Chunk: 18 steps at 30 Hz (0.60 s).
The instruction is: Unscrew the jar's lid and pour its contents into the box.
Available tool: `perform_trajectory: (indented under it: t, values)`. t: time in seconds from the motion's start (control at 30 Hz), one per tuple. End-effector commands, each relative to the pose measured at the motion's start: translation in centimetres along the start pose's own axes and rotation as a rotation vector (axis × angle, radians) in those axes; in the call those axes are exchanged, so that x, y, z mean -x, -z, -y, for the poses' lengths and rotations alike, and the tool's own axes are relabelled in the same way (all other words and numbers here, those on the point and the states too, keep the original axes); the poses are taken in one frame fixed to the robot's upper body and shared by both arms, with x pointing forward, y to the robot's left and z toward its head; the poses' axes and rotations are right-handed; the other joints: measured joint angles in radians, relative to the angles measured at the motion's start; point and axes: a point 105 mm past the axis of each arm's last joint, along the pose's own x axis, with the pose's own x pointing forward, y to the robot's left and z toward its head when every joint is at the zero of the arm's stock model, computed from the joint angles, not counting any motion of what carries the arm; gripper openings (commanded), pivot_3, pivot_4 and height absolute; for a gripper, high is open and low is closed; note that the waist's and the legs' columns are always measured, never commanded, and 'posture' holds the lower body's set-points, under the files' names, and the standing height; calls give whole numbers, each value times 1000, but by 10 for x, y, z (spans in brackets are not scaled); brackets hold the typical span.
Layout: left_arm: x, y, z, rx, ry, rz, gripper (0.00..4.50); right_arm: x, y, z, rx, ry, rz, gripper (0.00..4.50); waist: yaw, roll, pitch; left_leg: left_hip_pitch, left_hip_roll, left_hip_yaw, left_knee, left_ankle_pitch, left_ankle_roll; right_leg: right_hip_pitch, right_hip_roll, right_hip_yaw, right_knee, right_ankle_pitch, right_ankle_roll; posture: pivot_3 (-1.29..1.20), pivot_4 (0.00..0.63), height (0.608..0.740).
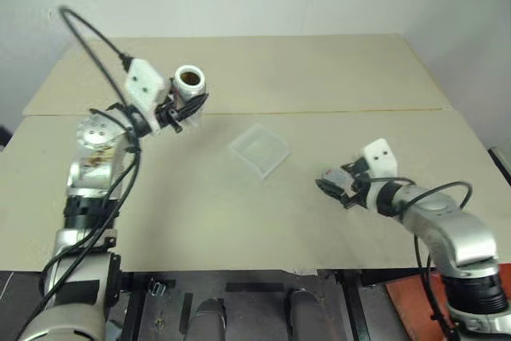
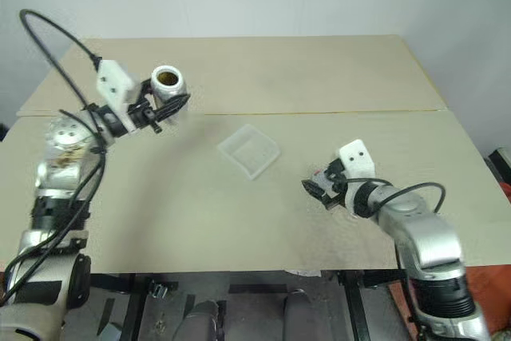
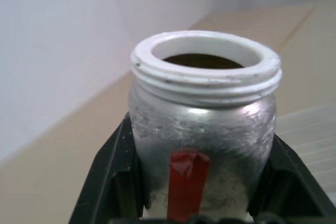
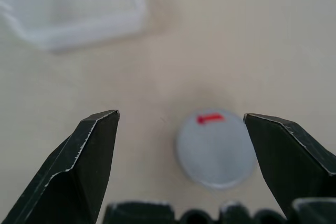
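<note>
Item one, the jar (image 1: 190,80): we are finding it in the upper left of the left eye view, raised above the table (image 1: 263,61), its open white threaded mouth tipped toward the camera. In the left wrist view a red stripe (image 3: 187,182) is running down its silver, smudged side, and a dark brown mass, the contents (image 3: 203,61), is showing just inside the rim.

Item two, the left gripper (image 1: 182,108): we are seeing its two black fingers (image 3: 107,171) pressing against opposite sides of the jar, so the jaws are clamping the jar.

Item three, the lid (image 4: 216,148): it is lying flat on the table, off the jar, a round grey disc with a small red mark near its edge. In the right wrist view it is sitting between the two fingertips and nearer one of them, apparently free of both.

Item four, the right gripper (image 1: 334,186): it is sitting low over the table at the lower right of the left eye view, jaws spread wide and gripping nothing.

Item five, the box (image 1: 259,149): a clear square tub, it is resting on the table at the middle of the frame, between the two grippers, apart from the lid and the jar.

Item six, the table: pale beige, with a seam crossing it behind the box.
</note>
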Motion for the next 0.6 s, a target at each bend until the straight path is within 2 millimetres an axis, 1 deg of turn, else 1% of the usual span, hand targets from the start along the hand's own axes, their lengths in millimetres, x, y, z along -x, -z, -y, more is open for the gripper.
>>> perform_trajectory:
  t: [0.03,0.07,0.1,0.13,0.23,0.27,0.3,0.37,0.43,0.5,0.53,0.6]
  values:
    - [-21,-11,3,-341,-55,59,1949,20,-39,-14,40,-131,83,4468,3,0,0,0,0,0,0,0,0,0,0,0,0,0,0,0,150,740]
    - [-27,-12,6,-406,-58,71,1949,22,-42,-16,43,-154,79,4468,6,0,0,0,0,0,0,0,0,0,0,0,-1,0,0,0,150,740]
    - [-32,-14,10,-518,-53,89,1949,24,-47,-19,43,-179,85,4468,9,0,0,-1,0,0,0,0,0,0,0,0,-1,0,0,0,150,740]
    - [-40,-20,16,-717,-32,113,1949,26,-51,-22,56,-201,88,4468,11,0,0,-1,0,0,0,0,0,-1,0,0,-1,0,0,0,150,740]
    - [-58,-28,28,-1164,26,191,1949,28,-55,-26,86,-223,72,4468,17,-2,1,-3,-1,0,0,0,0,-1,0,0,-1,1,1,0,150,740]
    - [-66,-34,28,-1254,6,214,1949,27,-57,-27,98,-223,65,4468,18,-2,1,-5,-1,0,1,0,0,-2,-1,0,-1,1,2,0,150,740]
    - [-72,-39,27,-1314,-11,235,1949,27,-58,-27,106,-223,61,4468,20,-2,1,-5,-2,0,1,0,0,-2,-1,0,0,2,3,0,150,740]
    - [-86,-48,35,-1499,10,295,1949,28,-65,-31,121,-238,75,4468,26,-2,1,-6,-2,0,1,0,0,-1,-2,0,0,3,4,0,150,740]
    - [-93,-46,49,-1650,126,335,1949,30,-73,-35,141,-258,95,4468,33,-2,1,-7,-2,0,1,0,0,-2,-2,0,0,3,4,0,150,740]
    - [-95,-46,58,-1697,178,379,1949,31,-78,-37,151,-268,108,4468,32,-2,1,-8,-2,0,1,0,0,-3,-2,-1,0,3,4,0,150,740]
    - [-95,-44,65,-1736,241,406,1949,32,-80,-38,157,-270,115,4468,31,-2,1,-8,-2,1,1,0,0,-3,-2,0,0,3,4,0,150,740]
    - [-95,-40,73,-1791,316,432,1949,33,-81,-40,163,-272,123,4468,30,-2,1,-8,-2,1,0,0,-1,-4,-2,0,0,3,4,0,150,740]
